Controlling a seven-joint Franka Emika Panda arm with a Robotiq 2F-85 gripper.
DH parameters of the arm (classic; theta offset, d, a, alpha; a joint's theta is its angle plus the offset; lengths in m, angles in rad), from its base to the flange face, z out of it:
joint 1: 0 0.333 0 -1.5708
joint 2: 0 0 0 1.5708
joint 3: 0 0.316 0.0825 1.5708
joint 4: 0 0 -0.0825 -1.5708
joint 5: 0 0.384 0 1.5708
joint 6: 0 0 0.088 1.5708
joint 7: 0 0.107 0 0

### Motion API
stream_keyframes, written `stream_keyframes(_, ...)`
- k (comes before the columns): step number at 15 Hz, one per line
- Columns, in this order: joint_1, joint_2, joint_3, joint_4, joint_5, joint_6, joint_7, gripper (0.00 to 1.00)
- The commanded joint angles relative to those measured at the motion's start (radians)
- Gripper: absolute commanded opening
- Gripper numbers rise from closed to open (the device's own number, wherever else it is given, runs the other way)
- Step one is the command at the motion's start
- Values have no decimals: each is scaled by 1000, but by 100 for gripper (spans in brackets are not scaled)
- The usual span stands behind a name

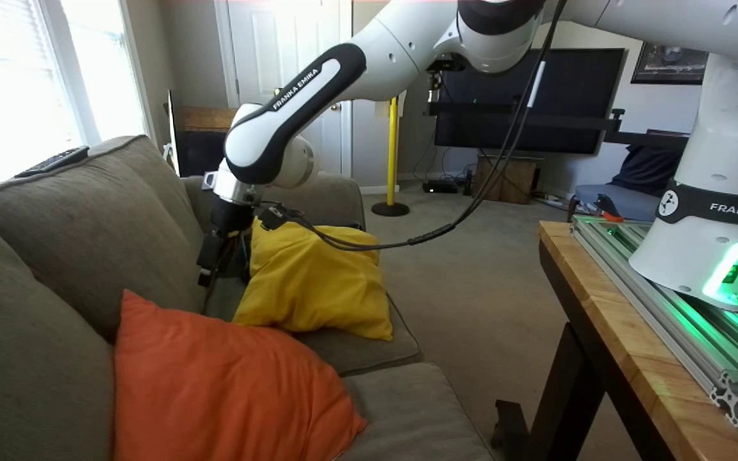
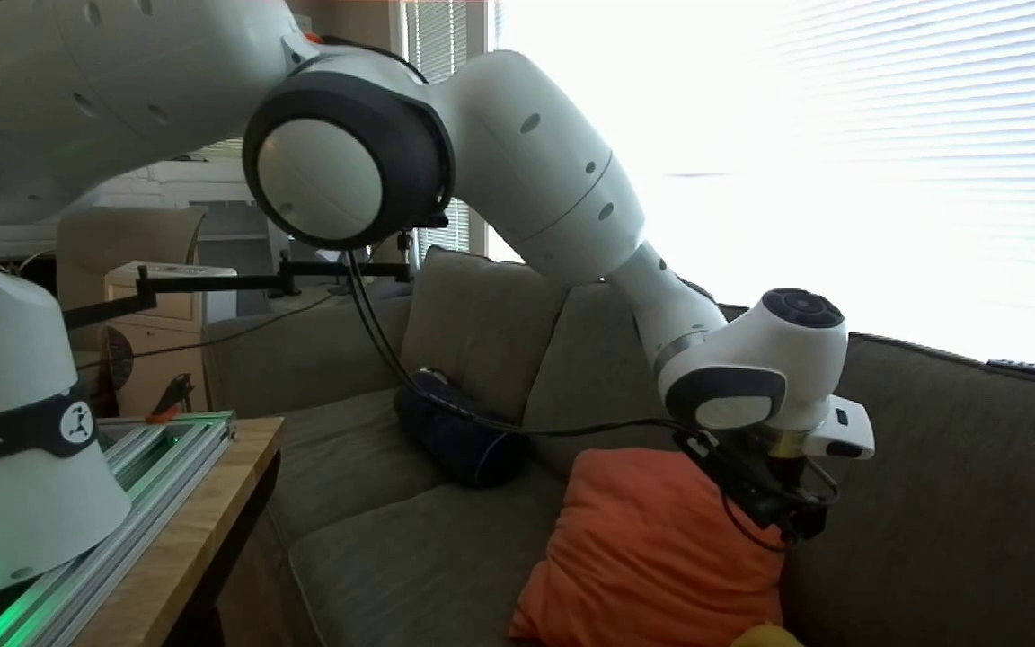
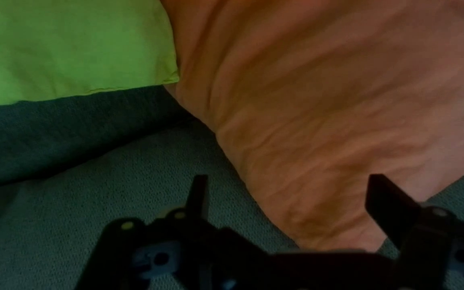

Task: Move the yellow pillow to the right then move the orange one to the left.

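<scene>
The yellow pillow [image 1: 318,282] lies rumpled on the sofa seat in an exterior view. Only a small piece of it [image 2: 766,636] shows at the bottom edge in an exterior view. The orange pillow [image 1: 228,384] leans against the sofa back, and it shows too in an exterior view [image 2: 652,548]. My gripper [image 1: 205,276] points down by the sofa back, beside the yellow pillow. In the wrist view the gripper [image 3: 288,179] is open, its fingers wide apart and empty. A corner of the orange pillow [image 3: 316,121] appears between and beyond the fingers. The yellow pillow [image 3: 67,48] looks lime at upper left.
The grey-brown sofa's backrest [image 1: 106,224] stands close behind the gripper. A remote [image 1: 52,161] lies on top of it. A dark blue cushion [image 2: 459,431] lies farther along the sofa. The wooden table [image 1: 631,333] carries the robot base. A cable [image 1: 433,235] hangs from the arm.
</scene>
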Motion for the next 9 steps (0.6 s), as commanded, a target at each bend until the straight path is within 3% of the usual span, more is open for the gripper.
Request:
stream_keyframes(1,1,75,35,61,36,56,-96,100)
stream_keyframes(5,24,158,92,135,36,16,-160,100)
stream_keyframes(9,66,229,104,216,30,-23,-199,100)
